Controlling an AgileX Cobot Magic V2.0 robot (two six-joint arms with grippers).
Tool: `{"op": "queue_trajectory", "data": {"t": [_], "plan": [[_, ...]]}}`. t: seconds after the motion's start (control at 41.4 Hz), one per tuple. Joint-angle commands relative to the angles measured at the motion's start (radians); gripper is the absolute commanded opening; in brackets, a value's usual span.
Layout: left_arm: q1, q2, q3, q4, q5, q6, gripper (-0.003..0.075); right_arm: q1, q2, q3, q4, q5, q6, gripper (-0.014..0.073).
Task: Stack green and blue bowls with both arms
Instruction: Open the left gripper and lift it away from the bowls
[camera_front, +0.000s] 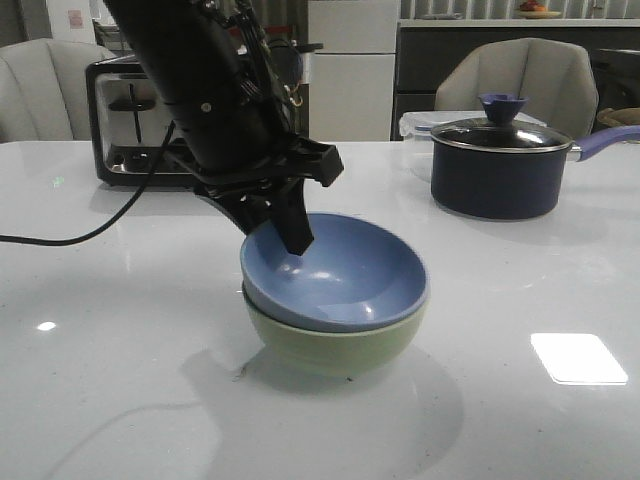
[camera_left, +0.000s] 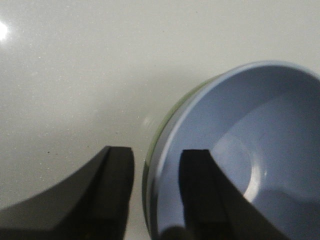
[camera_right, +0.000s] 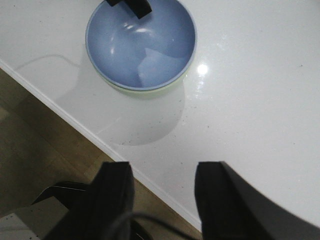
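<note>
The jaws of the left gripper (camera_left: 156, 192) stand a little apart, straddling the rim of the blue bowl (camera_front: 340, 270): one finger inside the bowl, the other outside it. Whether they press the rim or have just let go, I cannot tell; the left wrist view shows a sliver of gap beside the outer finger. The jaws of the right gripper (camera_right: 162, 200) are wide and hold nothing, hanging above the surface's (camera_front: 520, 300) near edge, well apart from the bowls.

The blue bowl sits nested in the green bowl (camera_front: 335, 345), which rests on the surface in the middle of the front view. The blue one looks slightly tilted, its rim higher on the arm's side.

By my judgement the stack is made and the risk lies in the withdrawal. If the left arm lifts before the jaws open fully, the inner finger may drag the blue bowl up or tip it out, and the pair could slide on the smooth surface.

Most of the green bowl is hidden under the blue one. The left arm covers part of the toaster (camera_front: 125, 120), and the saucepan's (camera_front: 495, 165) handle is cut off at the frame edge.
</note>
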Motion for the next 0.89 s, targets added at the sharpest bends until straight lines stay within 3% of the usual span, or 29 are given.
{"op": "queue_trajectory", "data": {"t": [0.0, 0.411, 0.87], "plan": [[-0.008, -0.056, -0.024, -0.024, -0.033, 0.001, 0.0459, 0.002, -0.007, -0.031, 0.0, -0.057, -0.01, 0.0416], [-0.003, -0.321, -0.004, 0.08, 0.004, 0.001, 0.0421, 0.002, -0.007, -0.031, 0.0, -0.057, -0.01, 0.0416], [-0.007, -0.821, 0.389, 0.084, -0.012, 0.001, 0.0421, 0.002, -0.007, -0.031, 0.0, -0.057, -0.01, 0.0416]]}}
